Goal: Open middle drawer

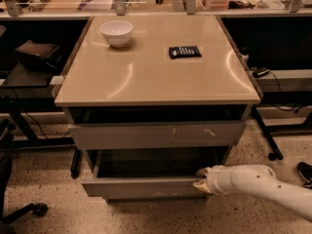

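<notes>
The middle drawer (141, 187) is pulled partly out of the cabinet, and its bare grey interior (151, 162) shows behind the plain front panel. My gripper (199, 179), on the white arm coming in from the lower right, is at the right end of that front panel, against its top edge. The taller top drawer front (156, 135), with pale scratch marks, sits above it and stands out slightly. Only a thin strip of the lowest drawer front (146, 198) shows below.
The beige cabinet top (146, 77) carries a white bowl (116, 32) at the back left and a black flat object (184, 51) at the back right. Dark desks flank the cabinet. An office chair base (29, 209) is at the lower left, and a shoe (304, 172) is at the right.
</notes>
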`<state>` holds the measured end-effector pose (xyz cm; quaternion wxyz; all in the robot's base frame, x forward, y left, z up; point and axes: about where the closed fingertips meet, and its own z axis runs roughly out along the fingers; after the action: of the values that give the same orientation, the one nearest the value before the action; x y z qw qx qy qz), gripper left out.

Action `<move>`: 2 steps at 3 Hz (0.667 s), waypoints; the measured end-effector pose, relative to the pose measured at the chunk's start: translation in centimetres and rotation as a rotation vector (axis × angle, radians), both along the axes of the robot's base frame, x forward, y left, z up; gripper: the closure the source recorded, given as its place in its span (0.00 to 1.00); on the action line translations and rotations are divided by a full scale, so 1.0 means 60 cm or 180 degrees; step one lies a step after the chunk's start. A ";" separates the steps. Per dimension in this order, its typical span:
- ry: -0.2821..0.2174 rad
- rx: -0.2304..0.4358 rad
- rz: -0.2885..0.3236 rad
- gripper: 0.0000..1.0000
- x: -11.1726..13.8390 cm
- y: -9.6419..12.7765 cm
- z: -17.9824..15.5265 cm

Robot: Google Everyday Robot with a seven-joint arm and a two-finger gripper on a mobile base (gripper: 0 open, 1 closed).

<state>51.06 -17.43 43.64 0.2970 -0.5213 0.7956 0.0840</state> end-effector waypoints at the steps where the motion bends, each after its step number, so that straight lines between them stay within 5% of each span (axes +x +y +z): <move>1: 0.0037 0.0086 -0.0022 1.00 -0.056 0.017 -0.002; 2: 0.0038 0.0086 -0.0021 1.00 -0.056 0.017 -0.003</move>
<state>47.67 -16.39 43.47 0.2996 -0.5140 0.7979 0.0969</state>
